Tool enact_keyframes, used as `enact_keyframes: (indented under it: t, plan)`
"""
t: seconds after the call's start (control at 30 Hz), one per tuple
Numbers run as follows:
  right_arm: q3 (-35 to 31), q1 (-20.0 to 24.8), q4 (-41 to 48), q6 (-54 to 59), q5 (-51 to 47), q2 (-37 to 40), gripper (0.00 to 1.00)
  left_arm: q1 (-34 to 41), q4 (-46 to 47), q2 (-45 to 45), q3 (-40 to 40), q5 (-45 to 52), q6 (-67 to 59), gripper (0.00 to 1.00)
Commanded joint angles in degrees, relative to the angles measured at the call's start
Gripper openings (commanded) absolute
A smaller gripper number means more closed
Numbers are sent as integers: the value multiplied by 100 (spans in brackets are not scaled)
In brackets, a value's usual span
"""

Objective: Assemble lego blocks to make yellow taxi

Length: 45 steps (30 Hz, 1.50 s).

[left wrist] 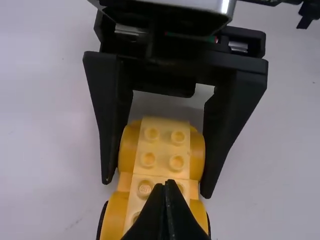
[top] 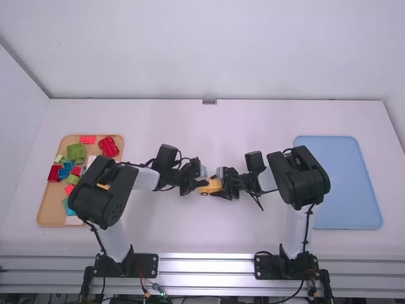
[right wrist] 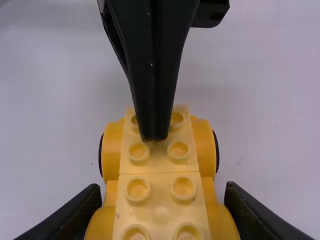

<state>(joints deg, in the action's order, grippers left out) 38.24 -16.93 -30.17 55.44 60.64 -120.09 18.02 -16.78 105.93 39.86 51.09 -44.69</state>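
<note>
Big white table, and both arms meet right in the middle: the left arm angled in from the left, the right arm from the right. Over on the right lies the blue tray, and out left sits the wooden tray, the left arm hanging across part of it.

Now to the grippers! The right gripper has the yellow car clamped by its sides, one finger against each flank. The left gripper is closed, fingers together and nothing between them, its tip right down among the car's studs.

And in the wooden tray, a colourful crowd: a red block at the far right corner, a green block just left of it, a little blue block nearer.
</note>
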Motion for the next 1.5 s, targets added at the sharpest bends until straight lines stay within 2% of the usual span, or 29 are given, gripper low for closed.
enact_keyframes:
  t: [0.0, 0.17, 0.37, 0.43, 0.47, 0.53, 0.57, 0.77, 0.8, 0.87, 0.93, 1.07, 1.23, 1.3, 1.33, 1.47]
  plan:
    - [-70, -35, 61, -9, -195, -90, 60, -4, 271, 267, -188, -1670, -11, 2]
    - [-70, -35, 63, -9, -195, -90, 60, -13, 444, 267, -188, -2218, -4, 2]
    - [-70, -35, 57, -2, -197, -90, 60, 11, 155, 96, -94, -1572, 59, 2]
    - [-70, -35, 37, -4, -197, -90, 60, -7, 264, -155, 11, -1456, 240, 6]
    - [-66, -35, 28, -9, -199, -90, 60, 4, 393, -315, 83, -1445, 315, 18]
    - [-66, -35, 15, -2, -221, -87, 60, -20, 688, -623, 219, -1447, 332, 55]
    - [-66, -35, 15, 13, -216, -87, 60, -63, 863, -820, 289, -1447, 334, 100]
    - [-66, -31, 22, -11, -363, -87, 61, -396, 1744, -2100, 435, -1412, 334, 99]
    - [-66, -31, 22, -7, -393, -87, 64, -501, 1899, -2367, 431, -1399, 341, 99]
    - [-66, -31, 0, -11, -389, -85, 77, -693, 2105, -2745, 420, -1438, 570, 99]
    - [-66, -31, 28, -76, -411, -31, 98, -929, 2221, -3117, 387, -1639, 1132, 99]
    - [-72, -28, 245, -516, -885, 321, 99, -1447, 2317, -3545, 369, -2382, 2465, 99]
    - [-70, -35, 1209, -570, -1709, 1172, 99, -2192, 2417, -3685, 374, -3716, 4507, 99]
    - [-70, -35, 1926, -570, -2190, 1740, 99, -2568, 2699, -3683, 439, -4054, 5167, 99]
    - [-70, -35, 1967, -570, -2221, 1779, 99, -2625, 2778, -3683, 459, -4089, 5243, 99]
    - [-70, -35, 2822, -573, -2846, 2796, 99, -3370, 3958, -3672, 787, -4765, 5810, 99]
